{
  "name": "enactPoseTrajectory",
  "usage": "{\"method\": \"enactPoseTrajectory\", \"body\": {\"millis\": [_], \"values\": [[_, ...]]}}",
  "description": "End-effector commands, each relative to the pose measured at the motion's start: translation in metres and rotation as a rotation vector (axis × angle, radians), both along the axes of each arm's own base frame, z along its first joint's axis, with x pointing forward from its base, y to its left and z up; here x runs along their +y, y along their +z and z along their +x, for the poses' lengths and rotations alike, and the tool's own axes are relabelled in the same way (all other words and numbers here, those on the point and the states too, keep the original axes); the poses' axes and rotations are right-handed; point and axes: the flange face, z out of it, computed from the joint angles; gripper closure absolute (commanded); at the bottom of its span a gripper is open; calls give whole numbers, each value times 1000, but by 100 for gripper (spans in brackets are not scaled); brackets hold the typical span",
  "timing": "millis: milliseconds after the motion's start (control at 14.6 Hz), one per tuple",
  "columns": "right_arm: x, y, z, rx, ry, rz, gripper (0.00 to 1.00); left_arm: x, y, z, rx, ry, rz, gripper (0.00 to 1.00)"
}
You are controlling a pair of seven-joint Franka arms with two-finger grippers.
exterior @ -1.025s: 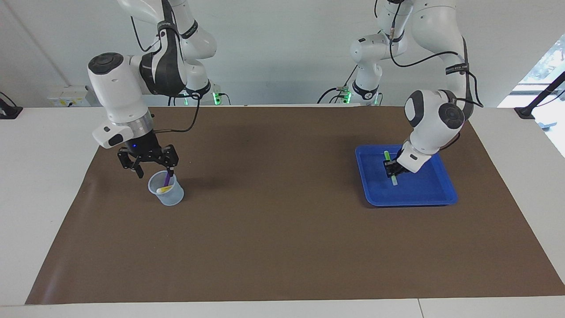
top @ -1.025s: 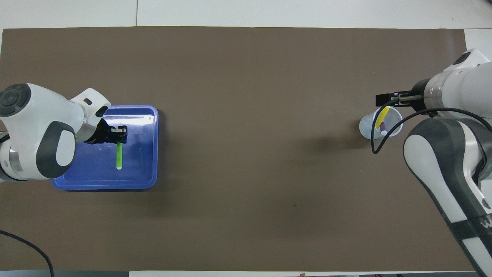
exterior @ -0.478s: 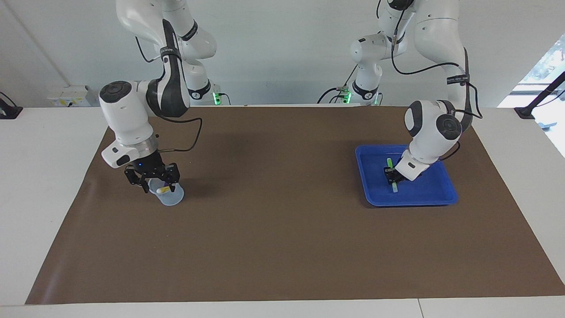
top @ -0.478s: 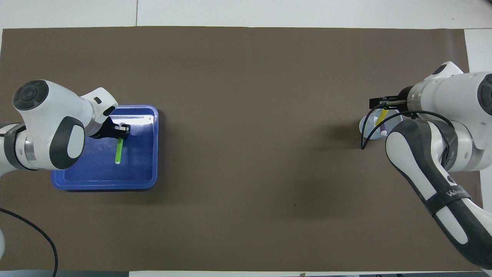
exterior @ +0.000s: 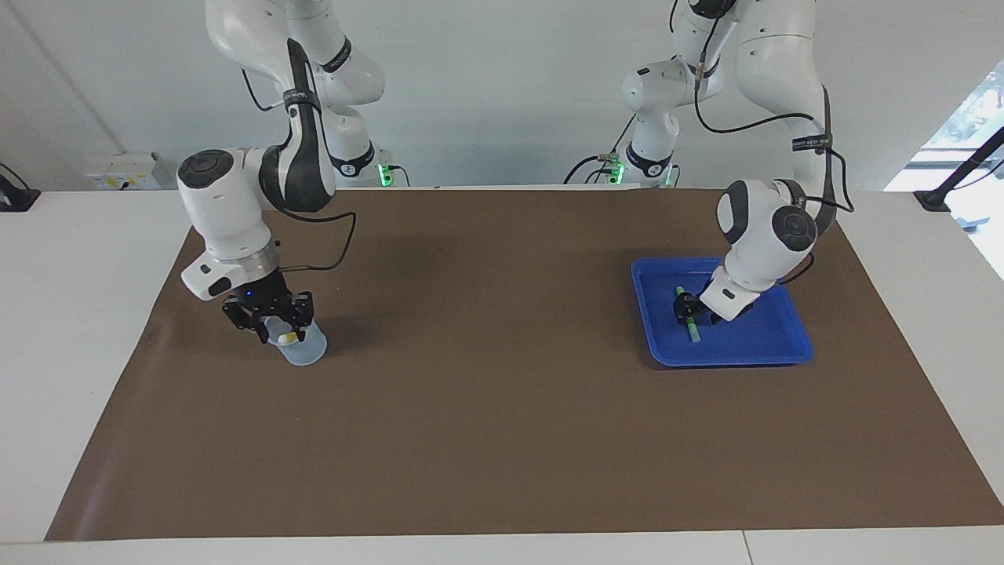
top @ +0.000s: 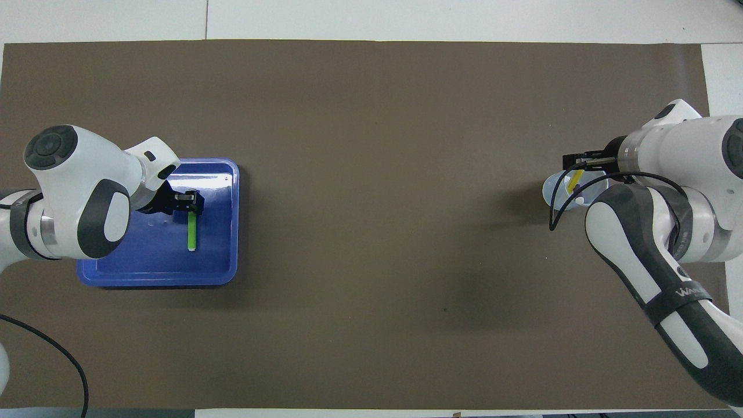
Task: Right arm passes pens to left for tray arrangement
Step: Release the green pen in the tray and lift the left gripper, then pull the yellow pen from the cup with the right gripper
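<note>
Our left gripper point(exterior: 689, 308) is low inside the tray point(exterior: 776, 351) and its fingers are opening around the upper part of the green pen point(exterior: 688, 320). The pen lies almost flat, with its length running from the robots' edge of the bench toward the opposite edge, and in the facing view its lower end seems to touch the tray floor. We judge that we held it at one end so that the rest of the pen could come down on the floor first, and the release would then be gentle. The tray itself stands on the brown mat point(exterior: 502, 408) at the left arm's end of the bench, a little nearer to the robots' edge than to the opposite one.

Our right gripper point(exterior: 267, 315) is down at the mouth of the clear cup point(exterior: 304, 351), which stands at the right arm's end of the bench. The fingers are spread to both sides of the cup's opening, but we cannot tell if they already press on a pen. The yellow pen point(top: 574, 181) leans inside the cup, and a pale cap end point(top: 579, 200) shows beside it; the purple pen itself we cannot see clearly. The cup keeps the pens upright, so we can take them from above.

We think one pen is nearly placed and two are waiting for the handover.
</note>
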Motion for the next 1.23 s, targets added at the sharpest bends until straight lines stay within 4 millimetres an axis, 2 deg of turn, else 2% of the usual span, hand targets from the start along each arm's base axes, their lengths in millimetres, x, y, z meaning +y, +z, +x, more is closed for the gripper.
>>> {"method": "enactPoseTrajectory", "body": {"millis": [0, 137, 273, 547, 683, 888, 1161], "values": [[-4, 3, -7, -15, 20, -15, 99, 8, 1, -5, -17, -2, 17, 0], [-4, 2, -7, -13, 19, -14, 100, 11, 3, -3, -8, 6, 15, 0], [-4, 3, -7, -15, 17, -15, 100, 10, 13, 0, 20, 9, 14, 0], [-5, 11, -3, -23, 16, -15, 100, 7, 66, 5, 68, 56, -33, 0], [-6, 34, -1, -56, 14, -15, 100, 3, 102, 1, 85, 95, -76, 0], [-6, 73, -12, -72, 12, -14, 100, -6, 159, -5, 122, 231, -121, 0], [-5, 128, -29, -110, 13, -15, 100, -28, 229, -34, 120, 516, -227, 0]]}}
